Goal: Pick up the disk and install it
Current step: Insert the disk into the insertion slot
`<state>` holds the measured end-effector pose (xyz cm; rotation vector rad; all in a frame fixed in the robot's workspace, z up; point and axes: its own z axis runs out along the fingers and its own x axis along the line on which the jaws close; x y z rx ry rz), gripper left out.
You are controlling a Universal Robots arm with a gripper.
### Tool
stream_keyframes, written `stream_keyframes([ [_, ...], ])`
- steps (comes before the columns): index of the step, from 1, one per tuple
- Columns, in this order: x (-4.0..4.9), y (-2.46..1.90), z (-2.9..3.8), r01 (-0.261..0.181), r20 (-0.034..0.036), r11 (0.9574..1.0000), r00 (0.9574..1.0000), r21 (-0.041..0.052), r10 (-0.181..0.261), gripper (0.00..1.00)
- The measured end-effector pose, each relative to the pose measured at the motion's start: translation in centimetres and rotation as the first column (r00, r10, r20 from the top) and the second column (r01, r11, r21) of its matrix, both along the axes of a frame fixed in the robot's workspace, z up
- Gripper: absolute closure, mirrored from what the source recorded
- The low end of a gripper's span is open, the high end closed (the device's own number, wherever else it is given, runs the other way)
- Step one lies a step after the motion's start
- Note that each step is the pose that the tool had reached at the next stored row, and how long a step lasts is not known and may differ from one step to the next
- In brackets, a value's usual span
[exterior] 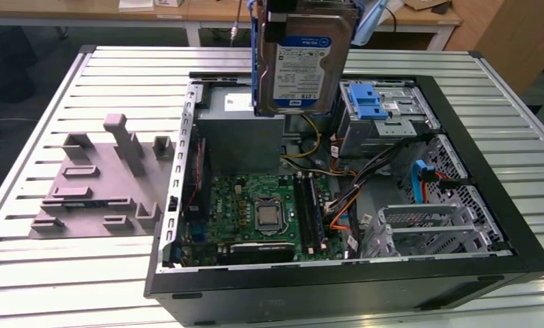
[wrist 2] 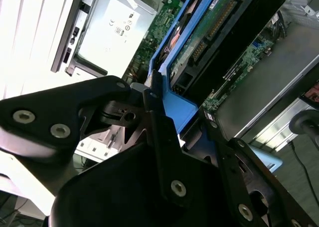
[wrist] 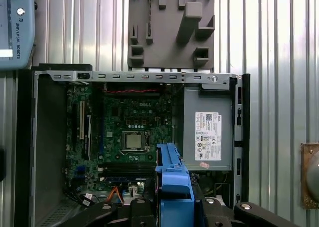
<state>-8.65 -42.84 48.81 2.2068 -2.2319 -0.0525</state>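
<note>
**Pincer state.** The pincer point(wrist 2: 180, 110) is closed on the disk point(exterior: 301, 67). In the second wrist view, its black fingers point(wrist 2: 158, 118) press on the blue plastic bracket point(wrist 2: 175, 103) that frames the drive. In the first wrist view, the same bracket stands between the two finger linkages.

**Disk position.** The disk is held in the air above the open computer case point(exterior: 345, 287), upright on its edge. In the exterior view, the white-and-blue label faces the camera. In the second wrist view, the green circuit board on the disk's underside is visible.

**Case.** The case lies on its side on the slatted metal table point(exterior: 62, 287) with the side panel off. Inside it:
- The motherboard point(exterior: 253, 205) carries the processor point(exterior: 269, 215).
- The grey power-supply box point(wrist: 207, 137) has a white sticker.
- A metal drive cage with a blue latch point(exterior: 368, 102) sits towards the exterior view's right.

**Table.** A grey fixture plate point(exterior: 89, 184) with raised blocks lies beside the case, on the exterior view's left.
</note>
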Motion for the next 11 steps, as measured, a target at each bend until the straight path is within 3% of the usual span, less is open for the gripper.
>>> stream_keyframes([
  [5, 0.0, -0.51, -0.01, 0.0, 0.0001, 1.0, 1.0, 0.0002, 0.0, 0.64],
  [11, 0.0, -0.56, 0.0, 0.0, 0.0, 1.0, 1.0, 0.0001, 0.0, 0.64],
])
